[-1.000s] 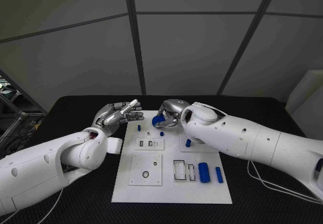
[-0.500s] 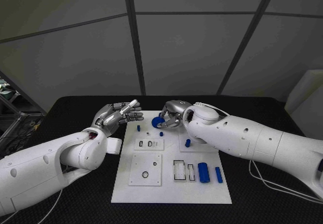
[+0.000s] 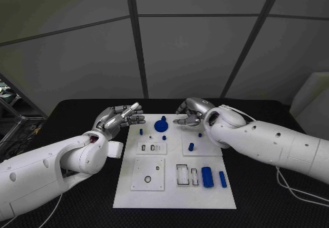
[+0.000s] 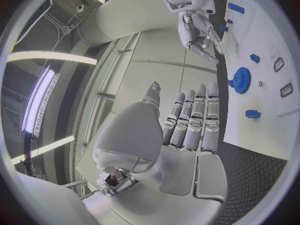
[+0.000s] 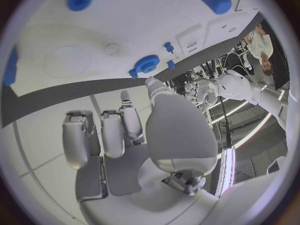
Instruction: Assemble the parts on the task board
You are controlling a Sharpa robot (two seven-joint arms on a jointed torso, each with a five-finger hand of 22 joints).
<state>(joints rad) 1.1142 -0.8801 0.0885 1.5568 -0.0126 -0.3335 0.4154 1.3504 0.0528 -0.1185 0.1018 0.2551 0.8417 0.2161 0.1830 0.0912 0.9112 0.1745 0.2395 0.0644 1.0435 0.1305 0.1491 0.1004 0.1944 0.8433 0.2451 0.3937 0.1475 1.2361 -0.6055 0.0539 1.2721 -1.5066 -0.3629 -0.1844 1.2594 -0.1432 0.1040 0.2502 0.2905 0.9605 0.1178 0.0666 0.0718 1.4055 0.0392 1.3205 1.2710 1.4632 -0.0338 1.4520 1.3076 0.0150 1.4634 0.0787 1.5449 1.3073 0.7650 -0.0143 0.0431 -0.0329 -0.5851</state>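
The right hand [image 3: 192,113] has let go of the blue gear [image 3: 161,125] and drawn back toward the far right corner of the white board [image 3: 175,190]; a moment ago it was closed around that gear, and now the gear sits by itself on the far end of the board. It looks seated there, lying flat with its toothed rim plain in the left wrist view, though I can't tell whether it is fully down on a post. So one piece seems placed, and plenty looks left: two long blue cylinders [image 3: 208,175] lie side by side near the right edge toward the robot, beside two open rectangular slots [image 3: 183,173], and a small blue peg [image 3: 191,147] stands on the raised block in the middle. A few little blue pegs [image 3: 141,130] stand near the gear. The holes in the near-left plate [image 3: 149,172] look unfilled. The right hand's fingers are loosely curled and carry nothing, hanging above the table just off the board's far edge. The left hand [image 3: 120,117] hovers off the board's far left corner, fingers straight and together, palm free of any part.
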